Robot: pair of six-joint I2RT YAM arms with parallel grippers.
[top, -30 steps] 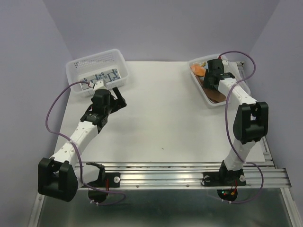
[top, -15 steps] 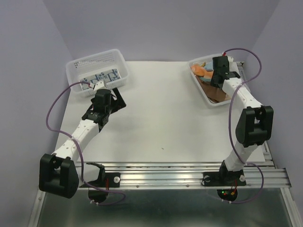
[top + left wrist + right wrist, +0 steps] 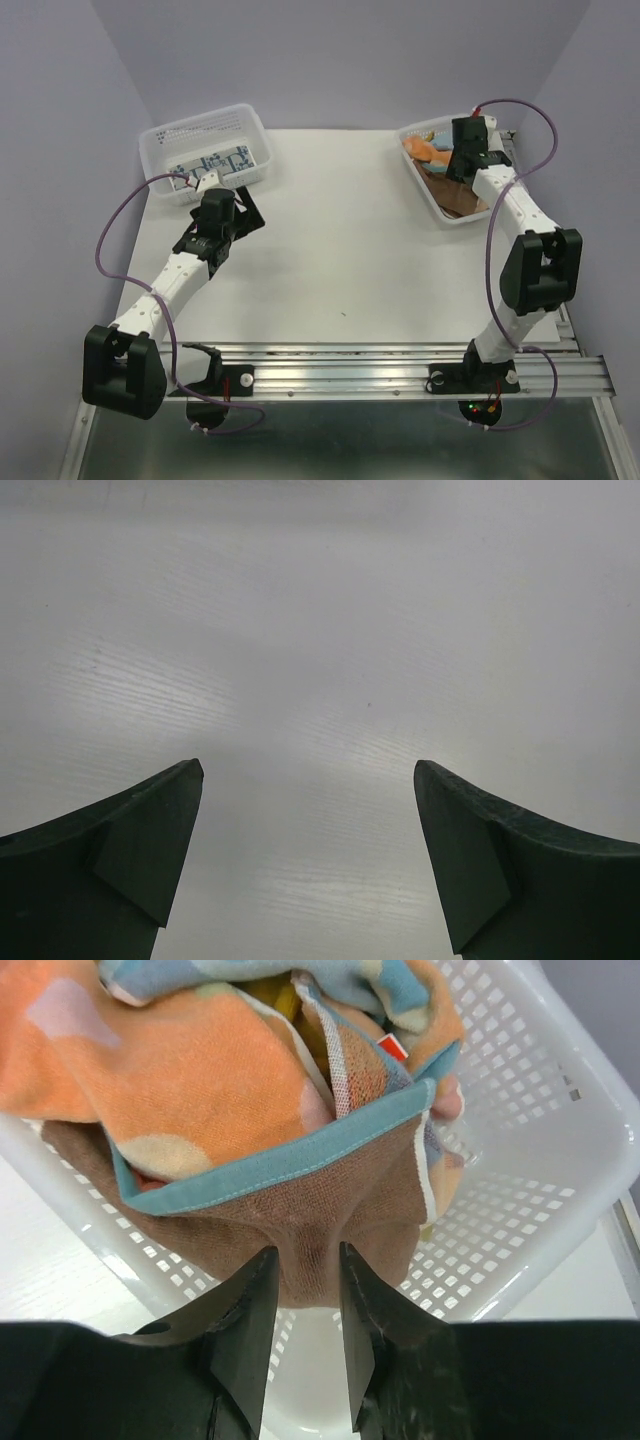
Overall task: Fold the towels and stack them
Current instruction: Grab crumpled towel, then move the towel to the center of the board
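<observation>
You're at the pick-up step: your right pincer (image 3: 307,1255) is clamped on the brown towel (image 3: 330,1190) heaped in the basket (image 3: 520,1160), your left pincer (image 3: 308,770) gapes well apart from that basket, so next lift the towel clear.

Left arm (image 3: 165,285) and right arm (image 3: 515,205): 2 alike, white rounded links, black blocky joint housings. Biggest black housing (image 3: 122,368) has rounded corners. Thin purple cable (image 3: 100,255) runs in loose loop along left arm; same kind of cable on right arm. Small white connector (image 3: 205,181) with red wire at wrist. Black base (image 3: 470,376) bolted on, small red and green lights near it. Left hand (image 3: 308,780) and right hand (image 3: 302,1260): 2 fingers (image 3: 150,840) each, dark green-black, matte, wedge shape, narrow at tip.
</observation>
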